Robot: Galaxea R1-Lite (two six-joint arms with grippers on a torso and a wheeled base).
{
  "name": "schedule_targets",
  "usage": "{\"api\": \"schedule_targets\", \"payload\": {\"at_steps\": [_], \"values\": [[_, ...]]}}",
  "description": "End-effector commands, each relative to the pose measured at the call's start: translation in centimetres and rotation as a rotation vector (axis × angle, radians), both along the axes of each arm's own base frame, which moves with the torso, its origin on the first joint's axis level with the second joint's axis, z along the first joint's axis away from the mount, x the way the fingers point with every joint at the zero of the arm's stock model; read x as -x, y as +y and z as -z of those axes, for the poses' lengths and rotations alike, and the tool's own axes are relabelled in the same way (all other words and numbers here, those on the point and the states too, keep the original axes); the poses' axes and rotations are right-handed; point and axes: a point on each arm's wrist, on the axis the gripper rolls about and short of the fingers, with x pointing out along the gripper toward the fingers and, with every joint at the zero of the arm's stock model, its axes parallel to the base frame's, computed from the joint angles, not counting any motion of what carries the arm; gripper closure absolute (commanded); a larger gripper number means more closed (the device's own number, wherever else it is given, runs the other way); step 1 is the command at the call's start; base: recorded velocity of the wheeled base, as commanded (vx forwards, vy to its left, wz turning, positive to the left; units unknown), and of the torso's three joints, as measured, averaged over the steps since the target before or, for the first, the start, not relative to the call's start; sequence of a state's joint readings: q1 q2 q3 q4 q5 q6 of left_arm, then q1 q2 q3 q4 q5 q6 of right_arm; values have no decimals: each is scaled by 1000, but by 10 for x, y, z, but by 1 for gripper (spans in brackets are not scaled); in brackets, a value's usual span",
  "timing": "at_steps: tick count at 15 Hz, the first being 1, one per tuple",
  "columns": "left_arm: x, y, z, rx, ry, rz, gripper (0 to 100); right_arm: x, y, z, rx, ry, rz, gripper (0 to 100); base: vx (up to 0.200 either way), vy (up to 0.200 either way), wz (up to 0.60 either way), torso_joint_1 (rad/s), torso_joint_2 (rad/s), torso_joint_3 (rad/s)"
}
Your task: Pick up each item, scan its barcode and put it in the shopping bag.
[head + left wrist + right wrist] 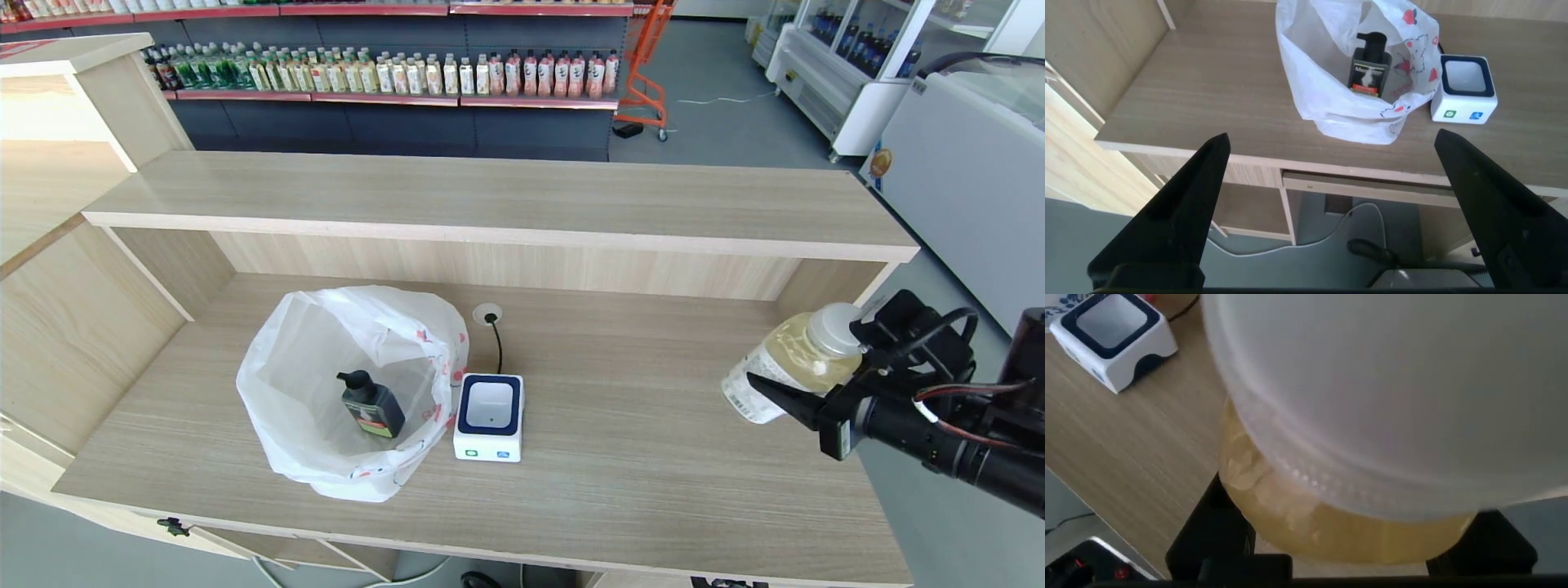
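Pale-yellow bottle (788,363) sits clamped in the right gripper (816,359), raised over the right end of the counter (653,457) — best turned barcode-down over the scanner (488,416); left gripper (1331,212) hangs open.

No wording or number can be read anywhere. The scanner (488,416) bears two small square marks on its front face, one green and one blue. Just left of it, the shopping bag (286,384) carries a red pattern, and the dark pump bottle (371,404) inside has a red-and-white label. Well right of the scanner, the clear bottle (788,367) shows a white label with print too fine to read.
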State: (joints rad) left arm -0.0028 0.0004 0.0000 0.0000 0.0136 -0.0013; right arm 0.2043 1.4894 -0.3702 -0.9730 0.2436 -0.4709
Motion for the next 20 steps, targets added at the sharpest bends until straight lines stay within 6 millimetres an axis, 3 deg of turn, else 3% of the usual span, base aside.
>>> {"api": "schedule_targets", "payload": {"at_steps": [1, 5, 8, 14, 20], "values": [[0, 0, 0, 0, 0, 0, 0, 10, -14, -4, 44, -37, 62, 100, 0, 0, 0, 0, 0, 0], [0, 0, 0, 0, 0, -1, 0, 17, -16, 9, 257, -74, 37, 100, 0, 0, 0, 0, 0, 0], [0, 0, 0, 0, 0, 0, 0, 11, -13, 8, 339, -145, 5, 100, 0, 0, 0, 0, 0, 0], [0, 0, 0, -1, 0, 0, 0, 8, -5, 9, 382, -211, -59, 100, 0, 0, 0, 0, 0, 0], [0, 0, 0, 5, 0, 0, 0, 4, 3, 14, 356, -208, -152, 100, 0, 200, 0, 1, 3, 2]]}}
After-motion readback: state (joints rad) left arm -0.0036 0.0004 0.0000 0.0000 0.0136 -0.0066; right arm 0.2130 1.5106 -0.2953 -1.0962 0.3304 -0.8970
